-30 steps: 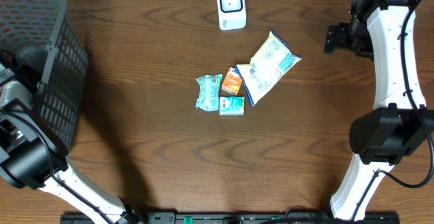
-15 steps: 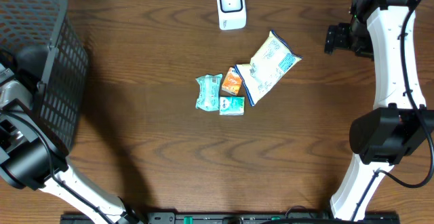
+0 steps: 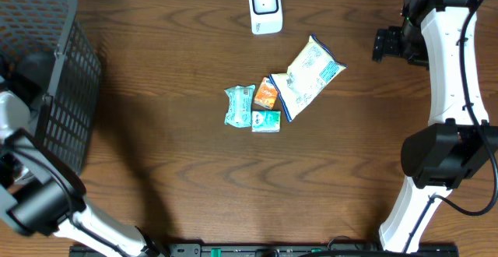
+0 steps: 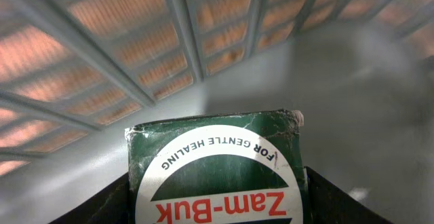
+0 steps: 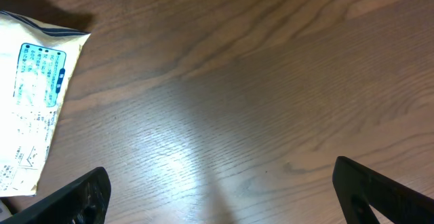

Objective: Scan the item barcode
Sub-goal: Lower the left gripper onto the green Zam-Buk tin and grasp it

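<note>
Okay, left gripper (image 4: 217, 180) is down inside the grey mesh basket (image 3: 54, 78) at the table's left edge. Its two dark fingers (image 4: 112, 200) sit tight against both sides of a green Zam-Buk box (image 4: 217, 149), so it's clamped on that box. The round white label faces the left wrist camera with the lettering upside down; no barcode shows on that face. The basket's wall grid and grey floor are right behind the box.

The right gripper (image 5: 220, 167) is wide apart and holding nothing, hanging over bare wood table (image 3: 171, 171) at the far right. A white packet (image 3: 310, 74) lies just off to its side.

The white scanner (image 3: 264, 8) stands at the table's top middle, well apart from the basket. Mid-table, beside the white packet, is a small pile: an orange packet (image 3: 266, 95) and two teal packets (image 3: 239, 105), all touching.
</note>
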You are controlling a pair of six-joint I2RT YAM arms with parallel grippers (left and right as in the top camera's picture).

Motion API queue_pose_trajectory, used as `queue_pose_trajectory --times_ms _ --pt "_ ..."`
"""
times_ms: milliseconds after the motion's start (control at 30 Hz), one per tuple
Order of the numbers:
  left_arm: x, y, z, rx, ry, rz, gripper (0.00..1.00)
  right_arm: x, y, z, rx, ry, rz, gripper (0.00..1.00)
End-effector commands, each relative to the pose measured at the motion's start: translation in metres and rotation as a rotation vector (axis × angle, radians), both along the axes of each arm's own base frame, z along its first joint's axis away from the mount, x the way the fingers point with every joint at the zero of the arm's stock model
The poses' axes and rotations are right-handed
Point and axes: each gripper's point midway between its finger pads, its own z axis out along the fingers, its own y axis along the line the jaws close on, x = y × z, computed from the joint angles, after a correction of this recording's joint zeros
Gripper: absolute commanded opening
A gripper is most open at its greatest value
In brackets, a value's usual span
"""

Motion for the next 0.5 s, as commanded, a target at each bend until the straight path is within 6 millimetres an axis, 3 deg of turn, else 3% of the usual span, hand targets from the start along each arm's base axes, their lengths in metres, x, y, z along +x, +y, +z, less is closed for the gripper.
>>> queue_pose_trajectory --times_ms 0,267,467 --pt "-0.001 -0.006 0.052 0.032 -0.111 0.030 0.66 0.001 -0.003 0.012 -0.011 -0.038 -0.019 0.99" --pt "0.015 -0.061 0.178 -0.073 -0.541 -0.065 0.66 0.001 -0.003 0.012 -0.011 -0.038 -0.019 0.99" --pt "0.017 -0.132 0.255 -0.183 -0.765 -0.216 0.66 0.001 -0.003 0.012 -0.011 -0.038 -0.019 0.99"
